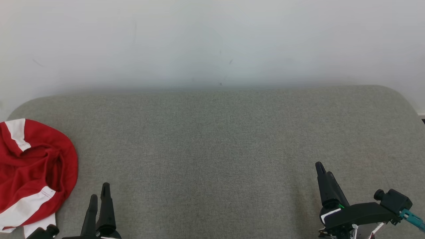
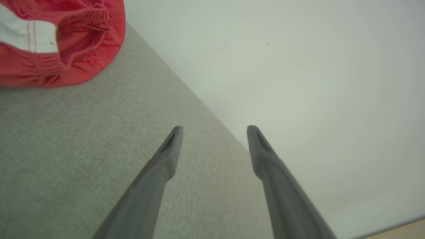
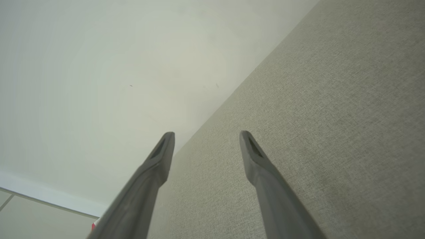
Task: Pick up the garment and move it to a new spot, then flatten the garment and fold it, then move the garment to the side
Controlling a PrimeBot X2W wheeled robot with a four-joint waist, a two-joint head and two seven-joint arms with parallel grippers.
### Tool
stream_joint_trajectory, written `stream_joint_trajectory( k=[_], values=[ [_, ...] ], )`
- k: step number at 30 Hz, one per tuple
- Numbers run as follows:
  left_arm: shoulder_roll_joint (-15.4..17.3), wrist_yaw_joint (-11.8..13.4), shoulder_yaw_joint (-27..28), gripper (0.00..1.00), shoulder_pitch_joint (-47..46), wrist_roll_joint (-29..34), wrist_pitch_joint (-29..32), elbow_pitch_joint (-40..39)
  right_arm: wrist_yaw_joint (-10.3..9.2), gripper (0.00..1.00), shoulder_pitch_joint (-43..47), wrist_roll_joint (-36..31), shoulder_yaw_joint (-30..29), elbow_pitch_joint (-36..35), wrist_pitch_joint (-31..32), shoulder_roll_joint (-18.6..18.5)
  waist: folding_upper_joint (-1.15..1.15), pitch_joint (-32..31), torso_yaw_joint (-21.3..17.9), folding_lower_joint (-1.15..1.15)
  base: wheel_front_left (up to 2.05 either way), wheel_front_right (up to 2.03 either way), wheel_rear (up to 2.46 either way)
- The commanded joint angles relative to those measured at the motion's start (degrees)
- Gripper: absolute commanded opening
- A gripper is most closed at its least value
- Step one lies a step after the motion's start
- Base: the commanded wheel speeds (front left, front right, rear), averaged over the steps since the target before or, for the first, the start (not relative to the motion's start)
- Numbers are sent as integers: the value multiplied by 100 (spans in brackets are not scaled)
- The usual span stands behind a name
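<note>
The garment [image 1: 33, 172] is red with white bands and lies crumpled at the left edge of the grey upholstered surface [image 1: 212, 139]. In the left wrist view the garment [image 2: 63, 43] fills the upper left corner. My left gripper [image 1: 99, 192] hovers low at the front, just right of the garment and apart from it. Its fingers stand open with nothing between them, as the left gripper [image 2: 215, 130] shows in its wrist view. My right gripper [image 1: 320, 166] sits at the front right, far from the garment. The right gripper [image 3: 206, 135] is open and empty.
A pale wall [image 1: 212, 39] rises right behind the grey surface. The surface's corners are rounded at the far left and far right. A strip of floor [image 3: 30, 215] shows in the right wrist view.
</note>
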Motion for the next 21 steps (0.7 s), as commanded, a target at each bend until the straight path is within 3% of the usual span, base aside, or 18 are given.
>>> stream_joint_trajectory(
  k=[1,13,21],
  values=[
    [14,46,-47,100,-49,278,-56,-142,-3,100,-18,-214,40,-141,-69,-47,0,-5,-3,0,0,0,0],
    [20,205,-341,100,28,1365,-231,-450,-4,100,176,-1149,137,-434,-343,-25,0,-52,-29,0,0,0,0],
    [23,180,-465,100,63,1918,-332,-532,-5,100,295,-1690,195,-592,-511,-9,0,-68,-36,0,0,0,0]
  ],
)
